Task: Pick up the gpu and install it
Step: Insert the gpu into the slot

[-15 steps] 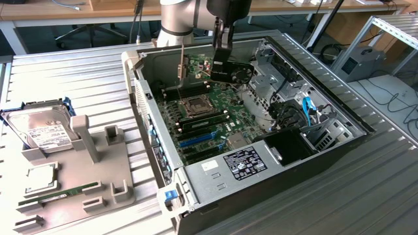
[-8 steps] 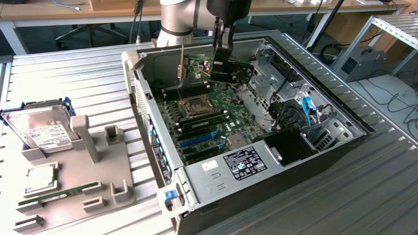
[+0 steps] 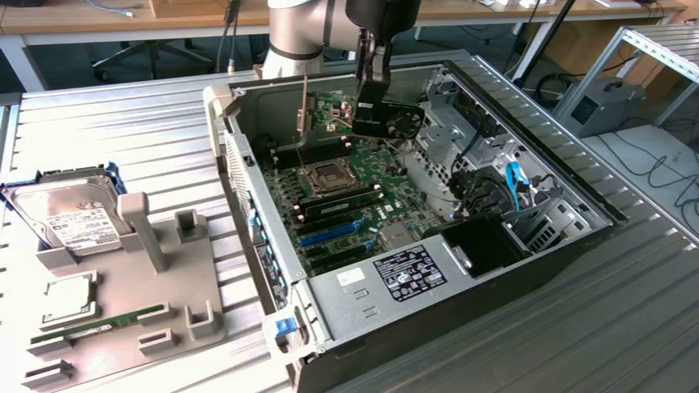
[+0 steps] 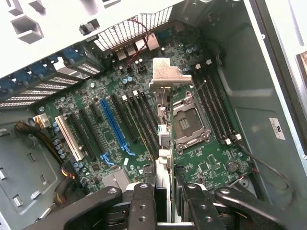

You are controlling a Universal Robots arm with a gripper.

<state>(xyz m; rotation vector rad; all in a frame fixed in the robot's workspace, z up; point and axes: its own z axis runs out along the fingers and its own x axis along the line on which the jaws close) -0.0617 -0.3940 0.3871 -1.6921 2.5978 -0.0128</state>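
Arm: my arm hangs over the open computer case, which lies with its open side up on the ribbed metal surface.
Jaws: pinching the gpu by its upper edge. From the wrist camera I see the gpu edge-on between the two black fingers.
Gpu position: held on edge inside the case, over the motherboard, at the end away from the power supply.
Gpu faces: the black fan side turns toward the exterior camera, the green board showing at its left.
Bracket: the silver end bracket stands upright at the card's end on the exterior view's left. In the wrist view the bracket points toward the perforated rear wall of the case.
Under the card: its edge runs along the black slots between the processor socket and the expansion slots. I cannot tell whether it touches the board.
Blue slot: bare, off to one side of the card and apart from it.
Holder: a grey holder sits on the surface at the exterior view's left, well apart from the case.
On the holder: a hard drive with a white label, a processor chip and a green memory stick.
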